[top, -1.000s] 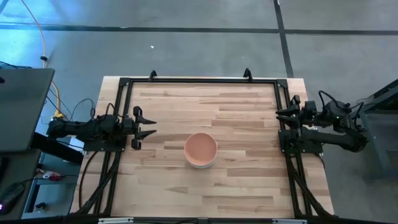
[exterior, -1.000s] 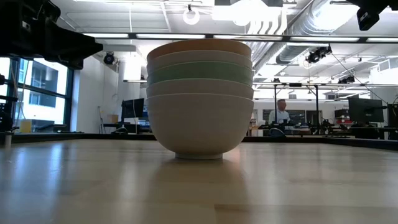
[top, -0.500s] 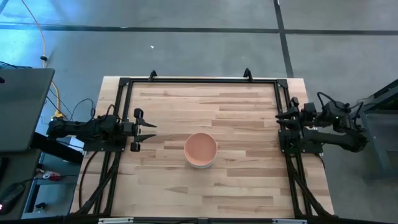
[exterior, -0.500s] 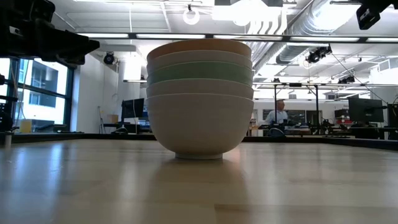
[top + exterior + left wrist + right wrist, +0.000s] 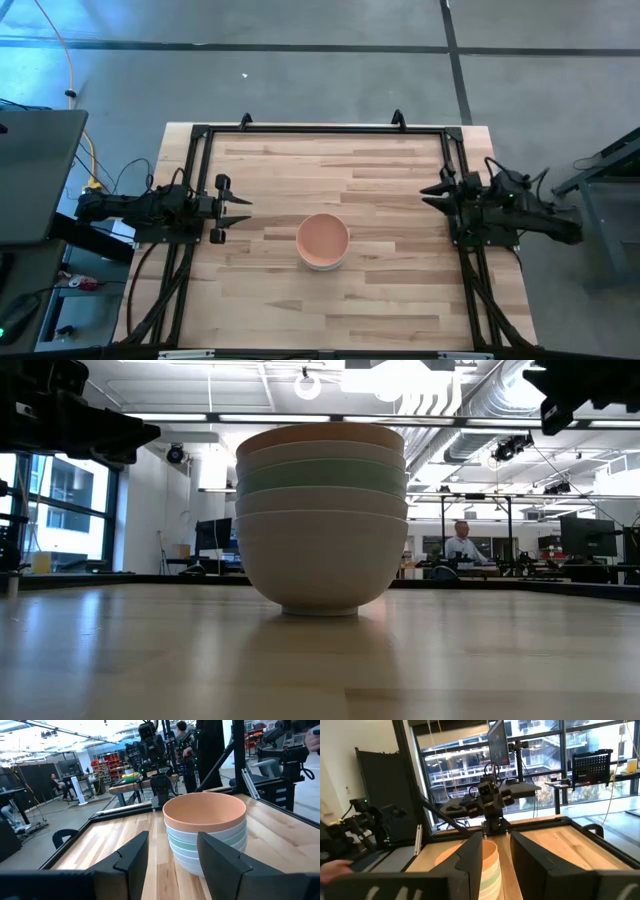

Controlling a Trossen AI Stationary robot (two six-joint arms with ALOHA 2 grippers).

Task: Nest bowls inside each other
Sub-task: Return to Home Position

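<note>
Overhead, straight down on the whole table (image 5: 380, 300), table-level, close against the bowl stack (image 5: 321, 520), wrist views facing inward from opposite sides, all sharing that stack.

Smooth matt bowls (image 5: 322, 550) on a light, faintly glossy wooden table (image 5: 150, 650).

- Pale wooden plank surface (image 5: 390, 295), with a black metal frame (image 5: 320, 129) running along its far, left and right edges.
- Yellow cable (image 5: 60, 42) on the grey floor beyond the far left corner.
- Person (image 5: 462, 541) among desks far behind, in the low view.
- Dark monitor (image 5: 498, 742) before large windows.
</note>
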